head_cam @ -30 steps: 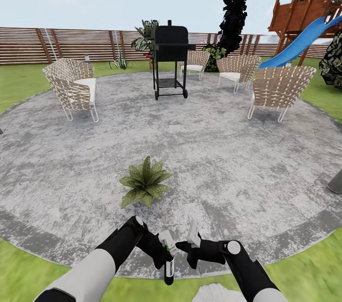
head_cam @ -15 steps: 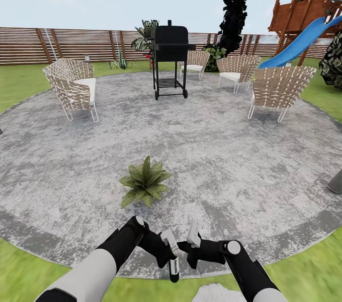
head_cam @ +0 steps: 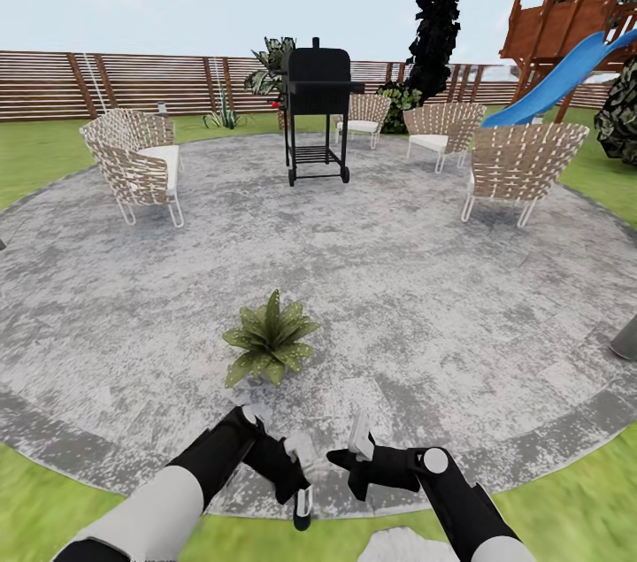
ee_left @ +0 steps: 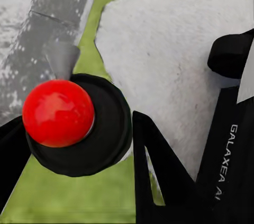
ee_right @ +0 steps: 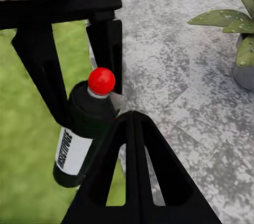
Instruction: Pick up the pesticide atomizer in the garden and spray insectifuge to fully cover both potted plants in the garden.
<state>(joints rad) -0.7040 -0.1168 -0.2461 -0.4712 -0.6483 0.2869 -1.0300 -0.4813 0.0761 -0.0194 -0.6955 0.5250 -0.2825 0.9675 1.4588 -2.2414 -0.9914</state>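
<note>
Progress: we judge pickup done, spraying not started; no spray visible on any leaf.
Head view, atomizer: pesticide atomizer (head_cam: 303, 504) hangs in the left gripper (head_cam: 296, 482) at 6 o'clock of the frame, over the patio (head_cam: 398, 279) edge near the lawn (head_cam: 53, 500).
Head view, left claw: clenched on the bottle, as far as we can see.
Head view, right claw: right gripper (head_cam: 354, 456) just beside the left one; we cannot tell here whether it is released or clenched.
Head view, plant: one potted plant (head_cam: 268, 341) at 12 o'clock from the grippers, near but apart; we see no second one for sure.
Head view, background: chairs (head_cam: 137, 159), black grill (head_cam: 316, 115), fence (head_cam: 133, 84), blue slide (head_cam: 557, 80) far off at 12 to 2 o'clock.
Left wrist view, atomizer: red tip (ee_left: 58, 113) on the dark cap, seen end-on, between the black fingers (ee_left: 159, 171); we read this as gripped.
Left wrist view, ground: pale stepping stone (ee_left: 174, 38) and grass beneath.
Right wrist view, atomizer: bottle (ee_right: 87, 128) with white label strip held in the left claw's fingers (ee_right: 106, 38), upright-ish, red tip up.
Right wrist view, right claw: its own finger (ee_right: 132, 171) holds nothing; openness unclear.
Right wrist view, plant: speckled leaves and grey pot (ee_right: 241, 38) at 2 o'clock of the bottle, well apart.
Left to do: we judge both plants need covering; nozzle not aimed at the near plant yet.
</note>
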